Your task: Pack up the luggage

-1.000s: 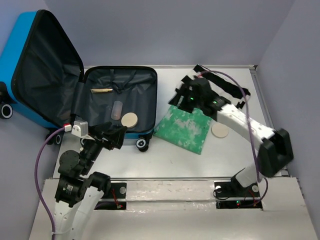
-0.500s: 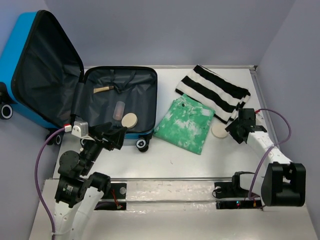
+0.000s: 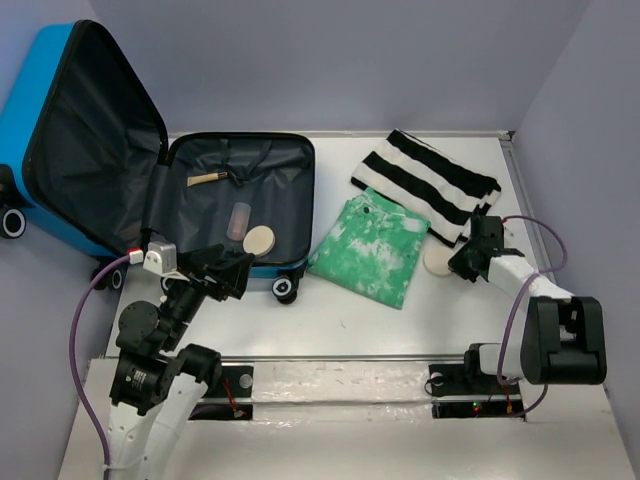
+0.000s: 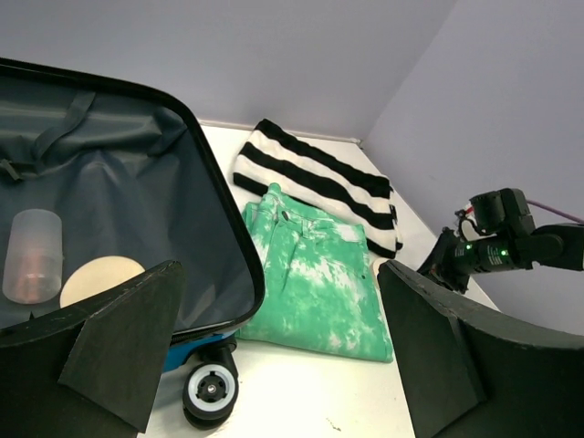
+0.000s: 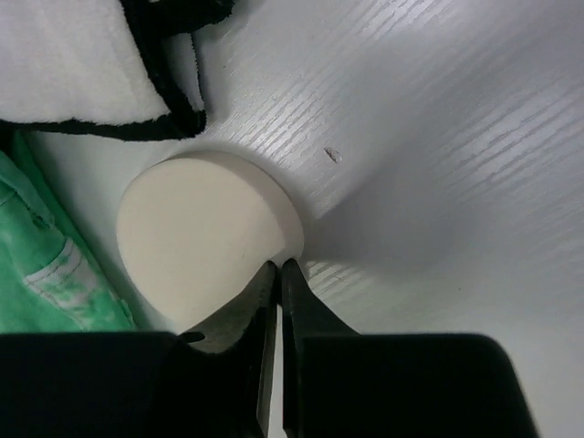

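Note:
The luggage [image 3: 40, 130], a bright blue hard-shell case, lies open at the left, its lid propped up and its dark lined half [image 3: 290, 160] flat on the table. Inside lie a clear bottle [image 3: 237, 218], a cream disc [image 3: 259, 239] and a small wooden item [image 3: 207, 179]. My left gripper [image 3: 235, 270] hovers open over the case's front edge, nothing between its fingers [image 4: 119, 328]. My right gripper [image 5: 279, 265] is shut, its tips touching the rim of a second cream disc [image 5: 201, 237] on the table; I cannot tell whether the rim is pinched.
Folded green-and-white trousers [image 3: 370, 248] lie right of the case, and a black-and-white striped garment [image 3: 425, 185] lies behind them. The second disc [image 3: 437, 260] sits just right of the trousers. A case wheel [image 4: 210, 388] stands below the left gripper. Walls close in at the back and right.
The right arm has pulled back from over the garments to the right side and come down at the table disc. Its jaws have closed. The left arm has not moved.

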Controlling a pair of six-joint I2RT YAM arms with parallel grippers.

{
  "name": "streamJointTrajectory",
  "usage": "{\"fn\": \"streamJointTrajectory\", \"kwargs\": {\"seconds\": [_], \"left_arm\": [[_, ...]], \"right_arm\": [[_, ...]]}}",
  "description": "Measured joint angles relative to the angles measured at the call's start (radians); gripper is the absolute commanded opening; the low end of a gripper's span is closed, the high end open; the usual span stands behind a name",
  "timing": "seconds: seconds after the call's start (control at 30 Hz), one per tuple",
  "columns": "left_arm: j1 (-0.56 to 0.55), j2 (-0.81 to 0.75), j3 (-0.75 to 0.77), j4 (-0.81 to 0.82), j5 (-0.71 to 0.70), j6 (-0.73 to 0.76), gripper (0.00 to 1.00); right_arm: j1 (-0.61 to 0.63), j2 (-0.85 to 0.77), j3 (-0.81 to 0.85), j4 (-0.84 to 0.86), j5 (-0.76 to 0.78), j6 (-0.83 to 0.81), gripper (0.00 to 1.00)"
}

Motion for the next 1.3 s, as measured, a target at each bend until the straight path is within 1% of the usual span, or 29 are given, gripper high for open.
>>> {"fn": "streamJointTrajectory", "kwargs": {"seconds": [0.1, 0.2, 0.27, 0.33, 0.4, 0.43, 0.47, 0.5, 0.53, 0.57, 0.63, 0.67, 0.7, 0.73, 0.77, 0.8, 0.83, 0.87, 0.93, 1.03, 1.07, 1.13, 1.2, 1.27, 1.3], "left_arm": [[0.000, 0.000, 0.000, 0.000, 0.000, 0.000, 0.99], [0.000, 0.000, 0.000, 0.000, 0.000, 0.000, 0.99], [0.000, 0.000, 0.000, 0.000, 0.001, 0.000, 0.99], [0.000, 0.000, 0.000, 0.000, 0.002, 0.000, 0.99], [0.000, 0.002, 0.000, 0.001, 0.006, 0.000, 0.99], [0.001, 0.004, 0.000, 0.001, 0.007, 0.000, 0.99], [0.003, 0.008, 0.000, 0.002, 0.009, 0.000, 0.99], [0.006, 0.014, 0.000, 0.003, 0.011, 0.000, 0.99], [0.008, 0.019, 0.000, 0.005, 0.013, 0.000, 0.99], [0.010, 0.023, 0.000, 0.005, 0.014, 0.000, 0.99], [0.015, 0.032, 0.000, 0.008, 0.017, 0.000, 0.99], [0.019, 0.037, 0.000, 0.007, 0.019, 0.000, 0.99], [0.020, 0.041, 0.000, 0.007, 0.018, 0.000, 0.99], [0.020, 0.046, 0.000, 0.007, 0.019, 0.000, 0.99], [0.020, 0.048, 0.000, 0.007, 0.019, 0.000, 0.99], [0.020, 0.051, 0.000, 0.007, 0.019, 0.000, 0.99], [0.020, 0.051, 0.000, 0.007, 0.019, 0.000, 0.99], [0.020, 0.052, 0.000, 0.007, 0.019, 0.000, 0.99], [0.020, 0.052, 0.000, 0.008, 0.020, 0.000, 0.99], [0.019, 0.051, 0.000, 0.008, 0.024, 0.000, 0.99], [0.019, 0.050, 0.000, 0.008, 0.024, 0.000, 0.99], [0.018, 0.050, 0.000, 0.008, 0.025, 0.000, 0.99], [0.017, 0.048, 0.000, 0.008, 0.025, 0.000, 0.99], [0.017, 0.047, 0.000, 0.009, 0.026, 0.000, 0.99], [0.017, 0.047, 0.000, 0.010, 0.027, 0.000, 0.99]], "right_arm": [[0.000, -0.092, -0.026, -0.010, 0.001, -0.008, 0.07], [0.000, -0.251, -0.029, -0.055, -0.013, -0.021, 0.07], [0.002, -0.356, -0.013, -0.082, -0.049, -0.022, 0.07], [0.027, -0.417, 0.027, -0.101, -0.087, -0.014, 0.07], [0.091, -0.415, 0.098, -0.101, -0.116, 0.008, 0.07], [0.142, -0.392, 0.132, -0.106, -0.108, 0.014, 0.07], [0.225, -0.349, 0.193, -0.102, -0.113, 0.030, 0.07], [0.278, -0.318, 0.234, -0.100, -0.115, 0.038, 0.07], [0.390, -0.228, 0.324, -0.082, -0.118, 0.050, 0.07], [0.452, -0.168, 0.386, -0.070, -0.123, 0.057, 0.20], [0.578, -0.010, 0.574, -0.065, -0.132, 0.059, 0.52], [0.615, 0.056, 0.643, -0.045, -0.135, 0.061, 0.62], [0.676, 0.192, 0.794, -0.021, -0.159, 0.061, 0.79], [0.697, 0.253, 0.868, -0.019, -0.174, 0.050, 0.81], [0.727, 0.346, 0.971, 0.010, -0.194, 0.051, 0.83], [0.739, 0.399, 1.023, 0.025, -0.203, 0.045, 0.84], [0.744, 0.431, 1.039, 0.034, -0.207, 0.039, 0.84], [0.744, 0.439, 1.033, 0.031, -0.207, 0.037, 0.84], [0.706, 0.422, 0.945, 0.032, -0.208, 0.037, 0.83], [0.588, 0.322, 0.734, 0.027, -0.176, 0.037, 0.83], [0.521, 0.261, 0.637, 0.012, -0.154, 0.037, 0.83], [0.422, 0.159, 0.502, -0.001, -0.103, 0.030, 0.89], [0.355, 0.044, 0.374, -0.006, -0.061, 0.025, 0.94], [0.325, -0.057, 0.264, -0.010, -0.046, 0.019, 0.99], [0.319, -0.085, 0.228, -0.011, -0.044, 0.018, 1.00]]}}
